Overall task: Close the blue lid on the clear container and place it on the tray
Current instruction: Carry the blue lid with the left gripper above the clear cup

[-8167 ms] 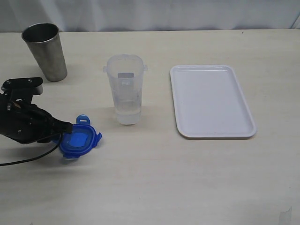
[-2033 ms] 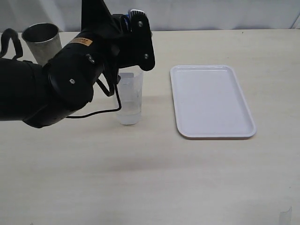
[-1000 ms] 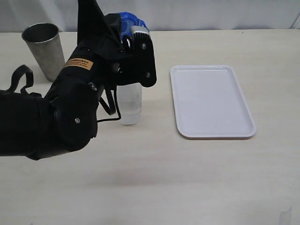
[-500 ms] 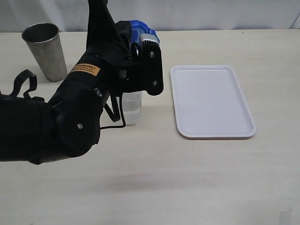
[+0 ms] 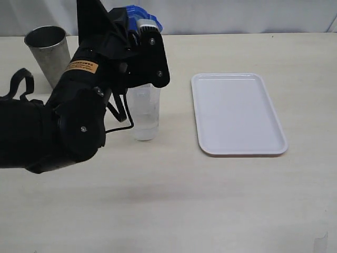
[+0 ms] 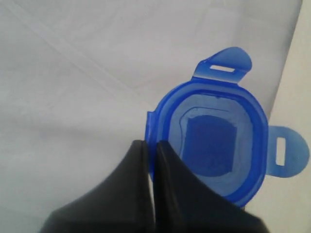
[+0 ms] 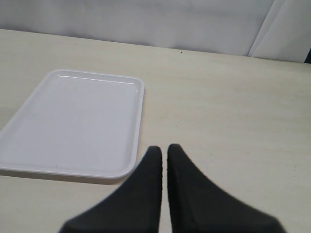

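My left gripper (image 6: 151, 144) is shut on the rim of the blue lid (image 6: 214, 141), which it holds up in the air. In the exterior view only a sliver of the blue lid (image 5: 135, 10) shows above the black left arm, higher than the clear container (image 5: 145, 112). The container stands upright on the table, its rim hidden behind the arm. The white tray (image 5: 237, 113) lies flat to the container's right with nothing on it. My right gripper (image 7: 164, 149) is shut on nothing and hovers over bare table beside the tray (image 7: 73, 121); it is outside the exterior view.
A grey metal cup (image 5: 48, 52) stands at the back left, behind the left arm. The bulky left arm (image 5: 79, 116) covers much of the table's left half. A white backdrop runs along the table's far edge.
The left arm has swung back to the left and slightly up with the lid over the last half second, after moving right before that. Container and tray have not moved.
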`<control>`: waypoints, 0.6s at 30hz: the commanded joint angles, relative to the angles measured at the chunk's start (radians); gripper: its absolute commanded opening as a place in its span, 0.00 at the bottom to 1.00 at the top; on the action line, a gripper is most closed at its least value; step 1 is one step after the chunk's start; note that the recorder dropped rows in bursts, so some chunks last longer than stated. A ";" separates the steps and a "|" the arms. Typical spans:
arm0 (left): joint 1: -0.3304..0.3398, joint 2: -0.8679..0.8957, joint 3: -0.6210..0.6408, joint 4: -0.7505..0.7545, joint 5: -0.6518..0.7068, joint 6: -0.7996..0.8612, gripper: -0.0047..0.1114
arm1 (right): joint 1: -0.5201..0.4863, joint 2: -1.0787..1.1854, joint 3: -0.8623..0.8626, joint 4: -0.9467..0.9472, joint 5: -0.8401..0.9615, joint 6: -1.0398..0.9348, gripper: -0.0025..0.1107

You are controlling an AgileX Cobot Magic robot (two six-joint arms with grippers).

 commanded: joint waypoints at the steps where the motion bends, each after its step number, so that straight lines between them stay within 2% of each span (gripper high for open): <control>1: 0.045 -0.001 0.001 0.003 0.028 -0.087 0.04 | -0.006 -0.005 0.001 0.008 -0.003 -0.001 0.06; 10: 0.050 -0.001 0.001 0.053 0.208 -0.104 0.04 | -0.006 -0.005 0.001 0.008 -0.003 -0.001 0.06; 18: 0.050 -0.001 0.001 0.042 0.199 -0.104 0.04 | -0.006 -0.005 0.001 0.008 -0.003 -0.001 0.06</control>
